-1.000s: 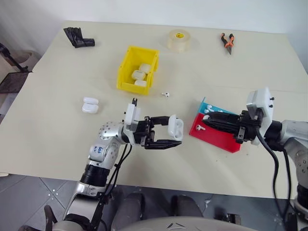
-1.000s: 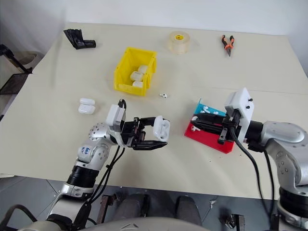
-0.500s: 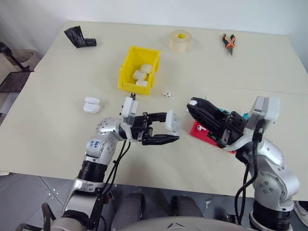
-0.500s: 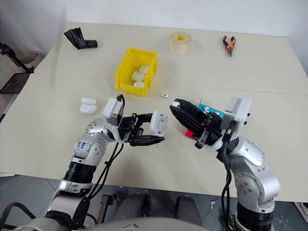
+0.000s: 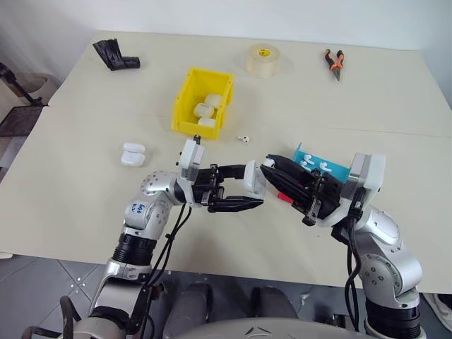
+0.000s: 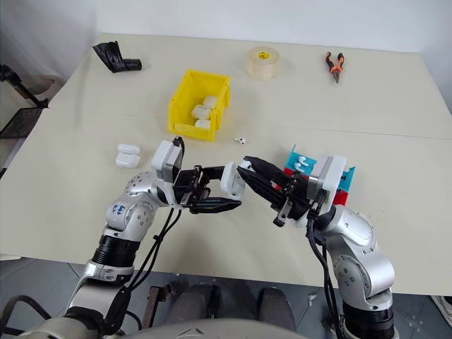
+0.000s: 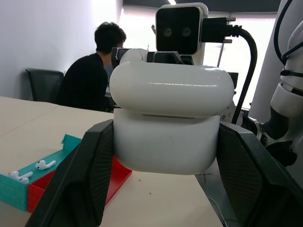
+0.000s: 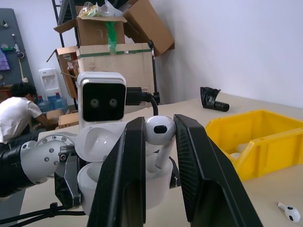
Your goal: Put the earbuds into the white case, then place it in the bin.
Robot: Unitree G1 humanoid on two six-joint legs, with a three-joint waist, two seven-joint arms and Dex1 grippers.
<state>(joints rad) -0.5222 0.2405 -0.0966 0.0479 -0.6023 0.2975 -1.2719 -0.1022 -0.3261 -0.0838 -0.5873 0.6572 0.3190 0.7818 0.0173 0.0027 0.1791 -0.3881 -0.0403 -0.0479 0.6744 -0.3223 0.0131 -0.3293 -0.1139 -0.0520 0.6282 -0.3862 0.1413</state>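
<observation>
Glossy white case lid-up between left fingers, right fingers pinching earbud, seemingly just above it

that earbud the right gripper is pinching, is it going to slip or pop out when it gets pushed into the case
Probably slippery: the earbud looks glossy and rounded, pinched at its head by the right gripper. Its stem hangs free, so it could pivot. It looks tiny and light beside the open white case shut in the left gripper.
</observation>
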